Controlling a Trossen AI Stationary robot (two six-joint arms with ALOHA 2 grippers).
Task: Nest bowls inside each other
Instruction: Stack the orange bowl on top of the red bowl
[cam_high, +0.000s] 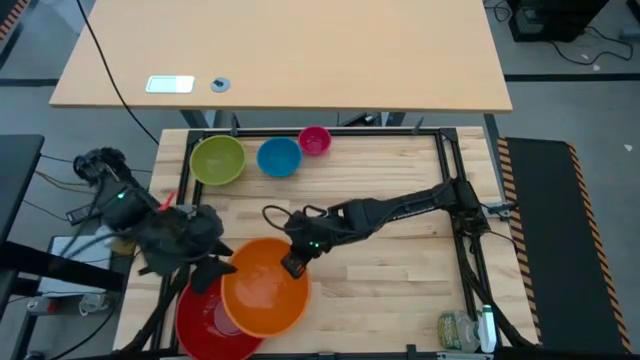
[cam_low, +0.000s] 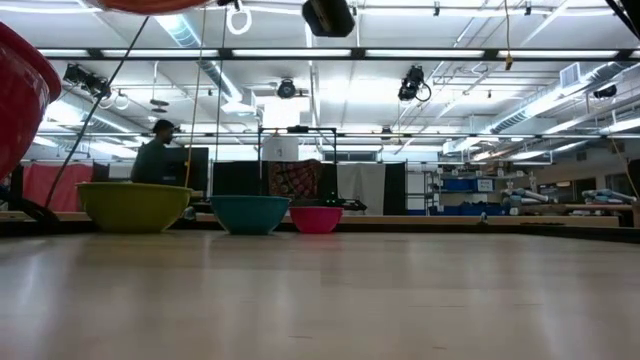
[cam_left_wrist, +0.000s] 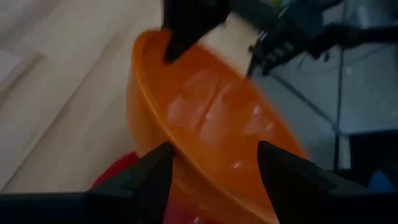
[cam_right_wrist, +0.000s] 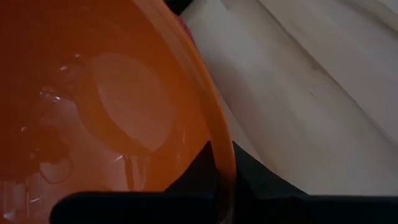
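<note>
The right gripper (cam_high: 294, 265) is closed on the rim of the orange bowl (cam_high: 265, 288); in its wrist view one dark finger is inside the wall and one outside, with the thin edge pinched between them. The orange bowl hangs tilted from this grip, above the surface, and partly over the red bowl (cam_high: 203, 322), which lies just beyond and below it, toward the left arm. It is not yet seated inside the red one, so I judge that the first nesting step is in progress. The left gripper (cam_high: 217, 268) is just beside the far rim of the orange bowl, with its fingers (cam_left_wrist: 146, 176) spread wide and holding nothing; the orange wall passes between them without a grip. The bowls look like light, stiff plastic with a glossy, smooth skin, so they will probably be easy to lift but may slip or swing when held by one point of the rim. The rim is the sensible place to hold, because the round wall gives nothing else to pinch. Well apart from both grippers, at the far edge of the surface (cam_high: 400, 260), the green bowl (cam_high: 218, 159), the blue bowl (cam_high: 279, 156) and the small pink bowl (cam_high: 314, 140) stand upright in a row, near one another, and are not nested.
</note>
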